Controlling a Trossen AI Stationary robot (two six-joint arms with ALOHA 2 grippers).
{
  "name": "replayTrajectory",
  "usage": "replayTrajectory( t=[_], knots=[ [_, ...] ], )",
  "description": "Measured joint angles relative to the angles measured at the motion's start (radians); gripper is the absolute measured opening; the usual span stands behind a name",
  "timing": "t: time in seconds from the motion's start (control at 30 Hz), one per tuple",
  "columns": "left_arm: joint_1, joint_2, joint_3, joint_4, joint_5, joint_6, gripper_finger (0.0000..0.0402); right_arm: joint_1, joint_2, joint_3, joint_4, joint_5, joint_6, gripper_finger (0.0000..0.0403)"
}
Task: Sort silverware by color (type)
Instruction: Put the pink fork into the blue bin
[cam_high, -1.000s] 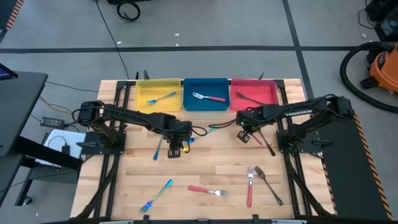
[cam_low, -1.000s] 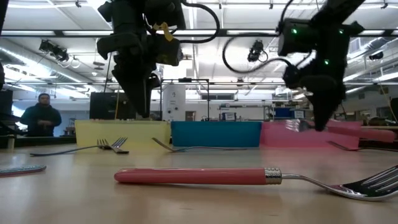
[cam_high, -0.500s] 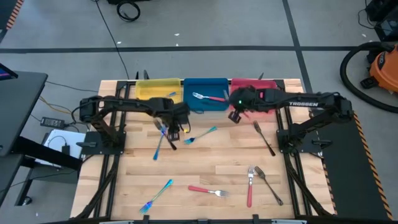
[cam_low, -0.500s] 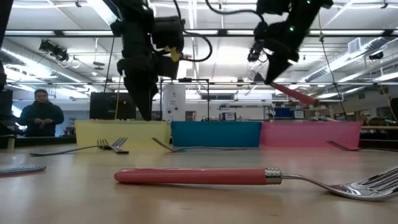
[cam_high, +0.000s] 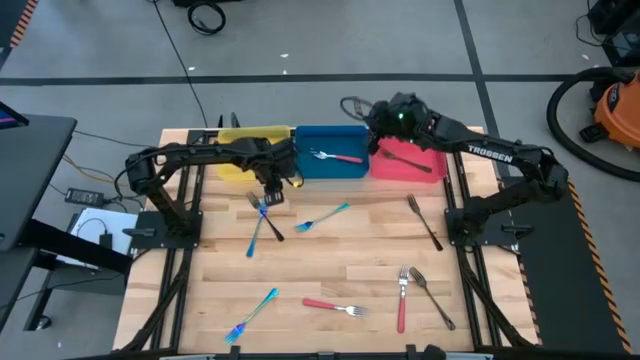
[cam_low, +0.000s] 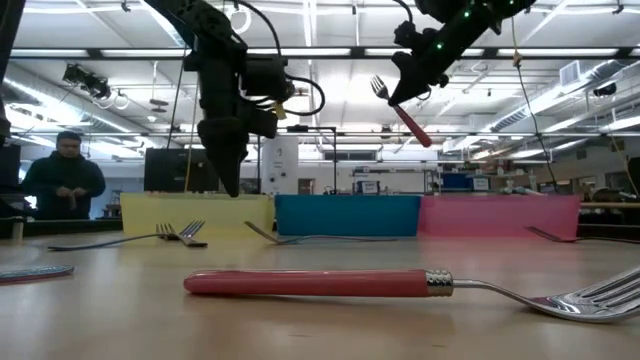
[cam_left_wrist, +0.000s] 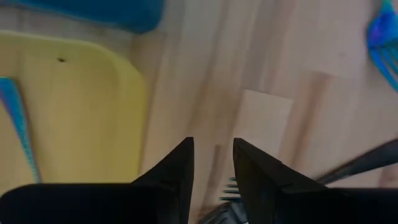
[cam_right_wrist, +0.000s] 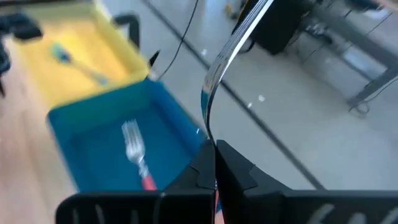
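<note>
Right gripper (cam_low: 405, 95): pinching a red-handled fork (cam_low: 398, 108), raised above the blue tray (cam_high: 330, 152), where a like fork (cam_high: 335, 157) lies. Step in hand: delivery; next, lowering and release. Left gripper (cam_left_wrist: 211, 163): fingers slightly apart, empty, just beside that tray.

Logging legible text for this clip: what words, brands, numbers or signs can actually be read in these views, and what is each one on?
"TROSSEN": white lettering on the right arm, high view.
Left arm: no lettering readable.
Yellow tray, blue tray, red tray: no text visible.
Signs and screens in the room behind, low view: too small and blurred to read.
</note>
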Motion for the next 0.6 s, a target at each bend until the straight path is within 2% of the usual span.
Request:
replayTrajectory(
  t=[0.23,0.43,0.6],
  knots=[
    [0.077,0.000,0.000,0.021,0.000,0.038,0.0112,-0.082,0.001,0.000,0.133,-0.156,-0.045,0.0004],
    [0.138,0.000,0.000,0.023,0.010,0.075,0.0112,-0.106,0.066,0.001,0.284,-0.282,-0.107,0.0004],
    [0.175,0.000,0.042,0.005,0.023,0.116,0.0112,-0.120,0.164,0.001,0.394,-0.301,-0.170,0.0005]
  ],
)
